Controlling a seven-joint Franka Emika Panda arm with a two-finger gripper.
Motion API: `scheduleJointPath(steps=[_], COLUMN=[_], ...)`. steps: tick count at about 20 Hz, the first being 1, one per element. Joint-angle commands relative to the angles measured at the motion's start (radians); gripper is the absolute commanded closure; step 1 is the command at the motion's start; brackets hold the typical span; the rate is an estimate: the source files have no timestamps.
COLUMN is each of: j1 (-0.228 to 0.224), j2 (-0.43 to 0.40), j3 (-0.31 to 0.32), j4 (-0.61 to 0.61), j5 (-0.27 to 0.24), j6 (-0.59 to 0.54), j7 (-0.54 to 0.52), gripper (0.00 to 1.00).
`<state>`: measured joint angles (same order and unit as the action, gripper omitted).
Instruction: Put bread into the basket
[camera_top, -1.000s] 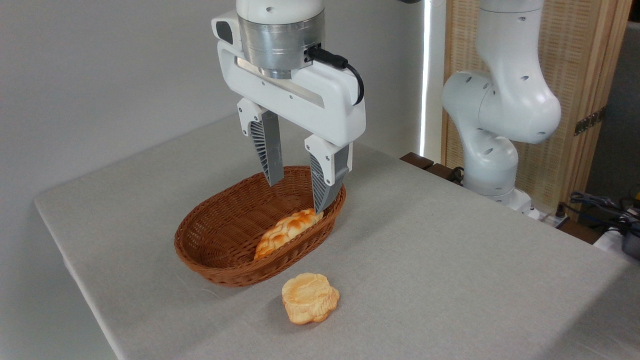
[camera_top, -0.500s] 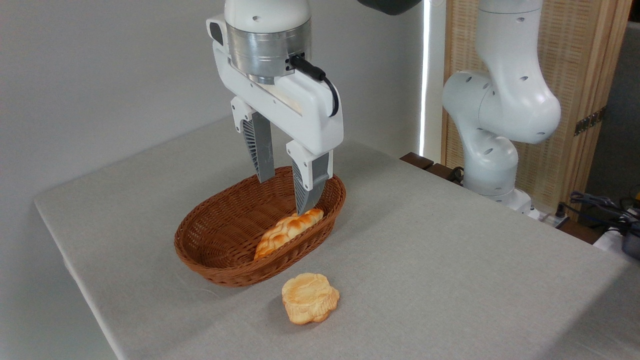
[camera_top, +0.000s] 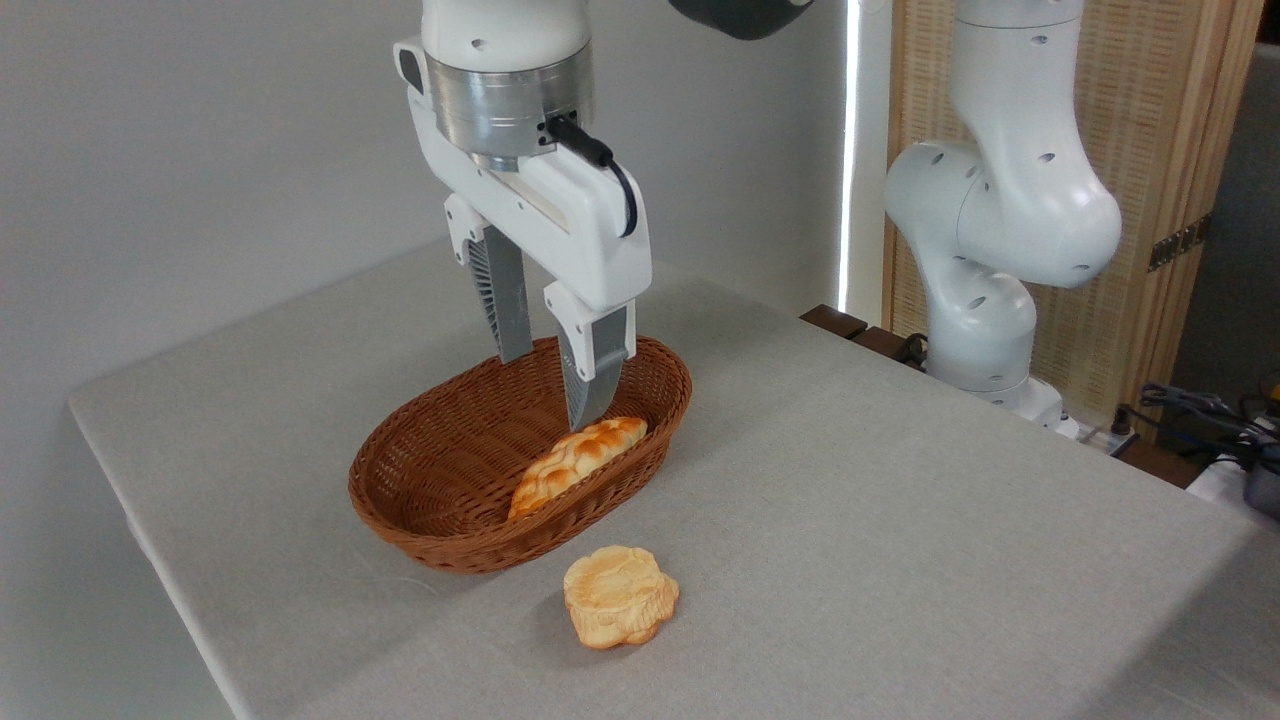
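Observation:
The bread (camera_top: 620, 596), a small flower-shaped golden bun, lies on the grey tablecloth just in front of the basket's near rim. The oval brown wicker basket (camera_top: 430, 455) stands in the middle of the table. A longer braided loaf (camera_top: 575, 462) leans against its right inner wall. My gripper (camera_top: 548, 390) hangs above the basket's far half, open, with nothing between its fingers. Its nearer fingertip is just above the far end of the braided loaf. The bun is well in front of and below the gripper.
The arm's white base column (camera_top: 1000, 210) rises at the table's far right corner, before a wooden slatted screen (camera_top: 1150, 150). Cables and clutter (camera_top: 1210, 420) lie off the right edge. The table's left edge (camera_top: 150, 540) runs near the basket.
The gripper has shifted left and slightly down over the basket and turned about its vertical axis, so its fingers look closer together. Bun, loaf and basket have not moved.

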<state>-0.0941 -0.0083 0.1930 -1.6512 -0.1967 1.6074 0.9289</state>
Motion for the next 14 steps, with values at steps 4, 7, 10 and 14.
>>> scheduleJointPath(steps=[4, 7, 10, 14], j1=[-0.001, -0.001, -0.003, -0.003], j2=[0.086, 0.117, 0.139, 0.154], j3=[-0.006, -0.006, -0.006, -0.006], j4=[0.001, -0.027, -0.055, -0.088], j5=[0.071, 0.074, 0.079, 0.106], j6=[0.077, 0.130, 0.192, 0.218], j7=[0.039, 0.051, 0.051, 0.071], gripper=[0.00, 0.00, 0.00, 0.00])
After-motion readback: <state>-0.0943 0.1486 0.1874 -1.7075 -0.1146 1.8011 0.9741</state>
